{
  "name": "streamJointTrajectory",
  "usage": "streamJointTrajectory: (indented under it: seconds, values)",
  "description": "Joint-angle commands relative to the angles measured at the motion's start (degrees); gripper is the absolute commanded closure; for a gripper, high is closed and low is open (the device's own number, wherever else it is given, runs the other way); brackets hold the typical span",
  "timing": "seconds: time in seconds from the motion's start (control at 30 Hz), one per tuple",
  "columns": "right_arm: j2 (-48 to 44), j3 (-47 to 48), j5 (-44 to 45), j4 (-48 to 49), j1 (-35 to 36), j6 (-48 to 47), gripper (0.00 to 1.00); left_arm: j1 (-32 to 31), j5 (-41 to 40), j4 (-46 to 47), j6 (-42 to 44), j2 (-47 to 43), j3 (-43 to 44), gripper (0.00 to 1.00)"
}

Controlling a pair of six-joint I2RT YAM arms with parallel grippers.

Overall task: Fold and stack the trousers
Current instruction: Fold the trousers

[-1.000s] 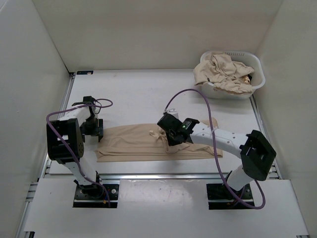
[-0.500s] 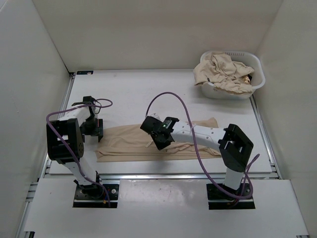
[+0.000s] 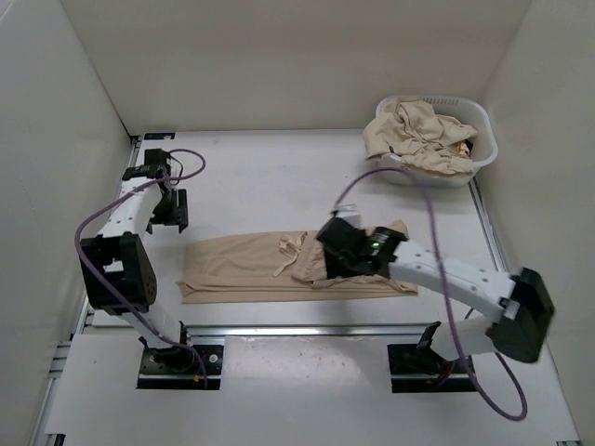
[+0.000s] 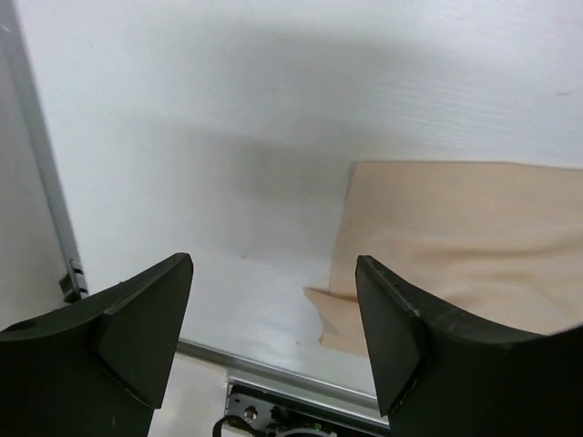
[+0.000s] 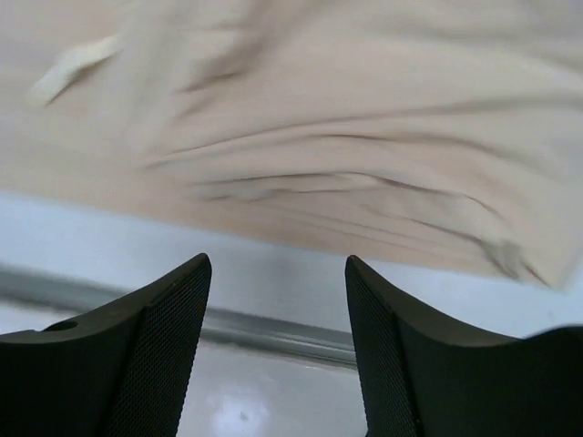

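Observation:
One pair of beige trousers (image 3: pixel 237 269) lies flat and long across the near middle of the table, with a rumpled fold and a drawstring near its centre. My right gripper (image 3: pixel 342 269) hovers open over the right half of the trousers (image 5: pixel 328 127), with nothing between its fingers (image 5: pixel 159 346). My left gripper (image 3: pixel 173 212) is open and empty, back-left of the trousers' left end. In the left wrist view that gripper (image 4: pixel 273 314) hangs over bare table, and the trousers' corner (image 4: pixel 446 237) lies to its right.
A white laundry basket (image 3: pixel 484 125) stands at the back right, heaped with more beige trousers (image 3: pixel 418 135). White walls close the table in on the left, back and right. A metal rail (image 5: pixel 273 323) runs along the near edge.
My right gripper has opened and let go of the fabric it had carried leftward, then drawn back to the right. The left gripper has pulled away toward the back-left, still open.

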Motion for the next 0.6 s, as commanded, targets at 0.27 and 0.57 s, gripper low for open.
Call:
streamJointTrajectory:
  seconds: [0.27,0.57]
  values:
    - [-16.66,-20.97,0.72,-6.17,-36.6,18.56,0.34,-34.15,14.0,-6.83,-0.1,-11.79,14.35,0.12]
    - [-16.13,-26.51,-11.24,5.79,-51.84,21.46,0.35,-67.14,-0.06,10.93,-0.1,-4.07,2.99,0.01]
